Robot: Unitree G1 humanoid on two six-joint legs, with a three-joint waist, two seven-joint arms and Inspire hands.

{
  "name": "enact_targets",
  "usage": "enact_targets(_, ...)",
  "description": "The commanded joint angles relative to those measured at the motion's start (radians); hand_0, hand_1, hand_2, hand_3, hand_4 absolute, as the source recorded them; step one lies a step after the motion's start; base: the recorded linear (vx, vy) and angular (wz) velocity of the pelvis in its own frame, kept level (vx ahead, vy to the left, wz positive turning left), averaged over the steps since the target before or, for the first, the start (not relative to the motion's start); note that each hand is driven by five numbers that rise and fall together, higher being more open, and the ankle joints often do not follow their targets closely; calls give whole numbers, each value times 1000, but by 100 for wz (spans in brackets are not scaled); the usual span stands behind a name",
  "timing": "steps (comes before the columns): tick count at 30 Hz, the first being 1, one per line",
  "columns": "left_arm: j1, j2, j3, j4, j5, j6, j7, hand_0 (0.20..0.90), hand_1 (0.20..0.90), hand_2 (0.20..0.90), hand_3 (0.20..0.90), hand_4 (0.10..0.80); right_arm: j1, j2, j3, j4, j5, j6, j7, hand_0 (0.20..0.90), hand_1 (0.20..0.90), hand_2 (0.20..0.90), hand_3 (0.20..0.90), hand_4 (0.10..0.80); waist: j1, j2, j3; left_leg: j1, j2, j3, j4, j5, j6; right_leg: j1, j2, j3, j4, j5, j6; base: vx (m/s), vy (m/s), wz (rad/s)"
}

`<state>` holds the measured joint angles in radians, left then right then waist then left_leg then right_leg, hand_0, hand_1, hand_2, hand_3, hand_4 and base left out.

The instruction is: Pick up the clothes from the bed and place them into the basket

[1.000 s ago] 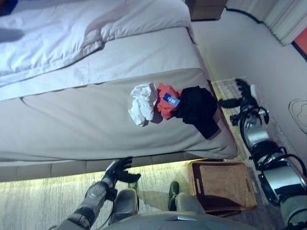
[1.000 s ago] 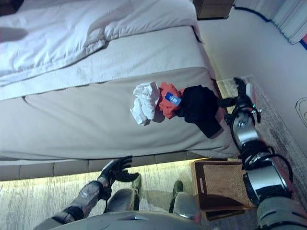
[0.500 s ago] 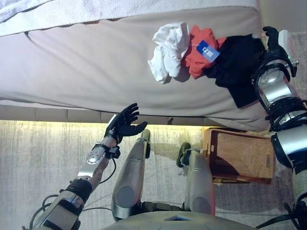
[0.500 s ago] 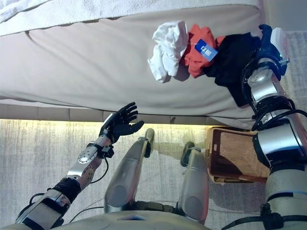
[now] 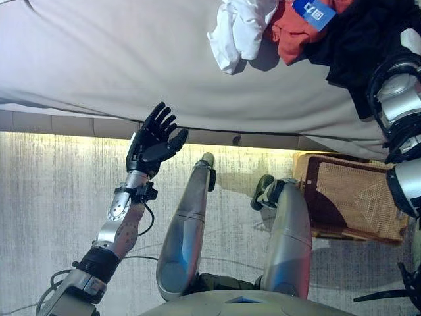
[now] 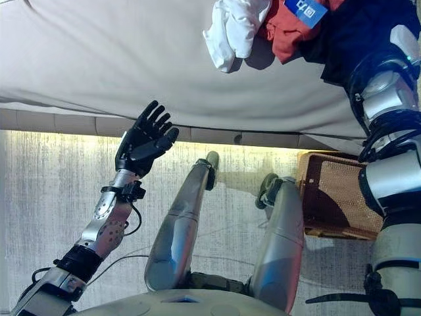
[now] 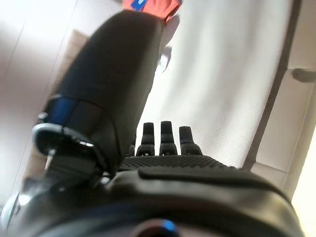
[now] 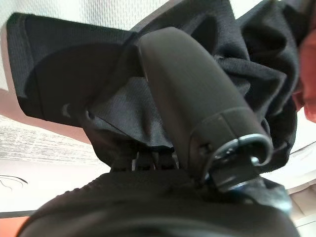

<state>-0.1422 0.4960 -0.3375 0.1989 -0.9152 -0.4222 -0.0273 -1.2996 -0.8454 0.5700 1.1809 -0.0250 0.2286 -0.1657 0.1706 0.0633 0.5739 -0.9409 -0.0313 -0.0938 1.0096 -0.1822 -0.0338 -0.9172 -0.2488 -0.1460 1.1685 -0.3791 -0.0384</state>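
A white cloth [image 5: 240, 26], a red cloth with a blue tag [image 5: 293, 29] and a black cloth [image 5: 355, 39] lie together on the grey bed [image 5: 118, 59] near its right corner. My right hand [image 8: 182, 98] is on the black cloth [image 8: 59, 84], its thumb lying over the folds. My left hand [image 5: 152, 139] is open and empty, held up in the air in front of the bed's near edge, well left of the clothes. The brown woven basket [image 5: 365, 201] stands on the floor below the bed's right corner.
The bed's padded base [image 5: 59, 124] runs along the front, lit from below. Grey carpet [image 5: 46, 210] lies in front of the bed. The basket sits close by my right arm [image 5: 408, 178].
The camera has tipped down and closer to the bed. My left hand has risen toward the bed's edge. My right hand has moved onto the black cloth.
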Motion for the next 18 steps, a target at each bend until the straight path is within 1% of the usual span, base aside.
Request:
enact_targets(1, 19, 39, 57, -176, -17, -79, -9, 900, 900, 900, 900, 800, -108, -100, 106, 42, -18, 17, 29, 900, 900, 900, 900, 800, 29, 41, -54, -5, -4, 60, 157, -167, 90, 1, 42, -55, -48, 53, -18, 32, -56, 3)
enact_targets(5, 43, 61, 72, -209, -21, -54, -2, 900, 900, 900, 900, 800, -141, -117, 122, 58, -23, 7, 68, 900, 900, 900, 900, 800, 41, 41, -54, -41, -7, 53, 195, -170, 94, -30, 44, -60, -15, 46, -21, 26, -44, 2)
enact_targets(6, 49, 67, 72, -205, -26, -60, -6, 900, 900, 900, 900, 800, -148, -120, 131, 57, -10, 6, 55, 655, 655, 655, 615, 515, 43, 40, -54, -47, -6, 52, 201, -170, 95, -34, 44, -63, -10, 46, -21, 20, -50, -2)
enact_targets(7, 56, 68, 76, -207, -28, -60, -8, 900, 900, 900, 900, 800, -146, -124, 135, 50, -5, -9, 40, 300, 300, 300, 200, 100, 43, 36, -54, -46, -6, 50, 205, -167, 92, -31, 46, -66, -12, 46, -21, 19, -41, -1)
enact_targets(10, 72, 77, 85, -213, -54, -54, -24, 900, 900, 900, 900, 800, -120, -135, 127, 24, 13, -57, -14, 300, 300, 300, 200, 100, 40, 29, -54, -36, -1, 49, 215, -158, 91, -18, 50, -72, -8, 42, -20, 39, -27, 3)
enact_targets(12, 81, 78, 88, -208, -56, -58, -47, 900, 900, 900, 900, 800, -107, -138, 116, 11, 22, -72, -47, 300, 300, 300, 200, 100, 41, 23, -54, -19, 1, 46, 214, -156, 90, 1, 52, -76, -12, 40, -19, 45, -14, -1)
enact_targets(14, 100, 84, 91, -218, -58, -59, -58, 900, 900, 900, 900, 800, -83, -153, 87, -14, 49, -84, -92, 300, 300, 300, 200, 100, 40, 14, -54, 26, 4, 44, 200, -148, 87, 50, 52, -81, -34, 40, -19, 58, -2, -3)
enact_targets(16, 107, 84, 91, -221, -57, -61, -57, 900, 900, 900, 900, 800, -70, -156, 68, -20, 53, -93, -106, 300, 300, 300, 200, 100, 40, 10, -54, 46, 7, 45, 193, -145, 86, 72, 52, -82, -46, 41, -18, 47, 20, -4)
enact_targets(18, 121, 80, 94, -220, -58, -58, -58, 900, 900, 900, 900, 800, -48, -171, 49, -31, 32, -110, -125, 300, 300, 300, 200, 100, 36, 6, -54, 102, 12, 51, 169, -139, 83, 128, 54, -82, -77, 44, -20, 82, 56, -10)
